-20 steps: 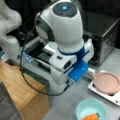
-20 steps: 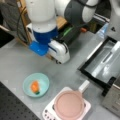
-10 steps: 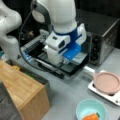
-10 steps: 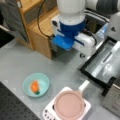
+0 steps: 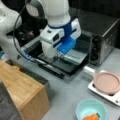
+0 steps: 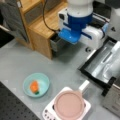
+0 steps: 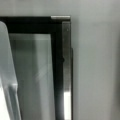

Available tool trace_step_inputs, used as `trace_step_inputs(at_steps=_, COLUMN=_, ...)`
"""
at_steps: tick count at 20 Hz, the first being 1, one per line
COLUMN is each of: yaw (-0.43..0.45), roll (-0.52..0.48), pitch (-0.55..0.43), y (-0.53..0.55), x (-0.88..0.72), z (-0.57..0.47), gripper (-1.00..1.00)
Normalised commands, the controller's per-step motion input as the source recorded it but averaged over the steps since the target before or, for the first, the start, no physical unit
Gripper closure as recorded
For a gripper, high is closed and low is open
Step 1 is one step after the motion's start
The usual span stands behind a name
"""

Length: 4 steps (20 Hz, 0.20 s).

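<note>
The arm's tool (image 5: 58, 53) hangs in the middle of a front view, just above the lowered glass door (image 5: 72, 58) of a toaster oven (image 5: 100, 40); in the other angle the tool (image 6: 72, 37) sits near the top centre, over the desk (image 6: 20, 60) beside the door's edge. Its fingers are hidden under the white and blue housing, so I cannot tell whether it is wide or narrow, and nothing shows in its hold. The wrist view looks straight down on the door's dark frame (image 7: 58, 75) and the grey desk at the right of the frame, which suggests the tool is apart from the door, not touching it. The door lies flat, probably because it is hinged at its base. At the lower right of a front view a pink pan (image 5: 107, 82) rests on a small white stove (image 5: 100, 91), its handle pointing toward the oven, likely for easy reach. A teal bowl (image 5: 86, 107) at the bottom edge keeps an orange carrot (image 5: 91, 117) from rolling. A wooden rack (image 5: 22, 90) fills the lower left.
</note>
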Motion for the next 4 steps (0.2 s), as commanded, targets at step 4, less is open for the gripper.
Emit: trace_step_inputs(at_steps=4, yaw=0.186, roll=-0.146, pitch=-0.079, y=-0.02, x=-0.15, z=-0.04, gripper=-1.00)
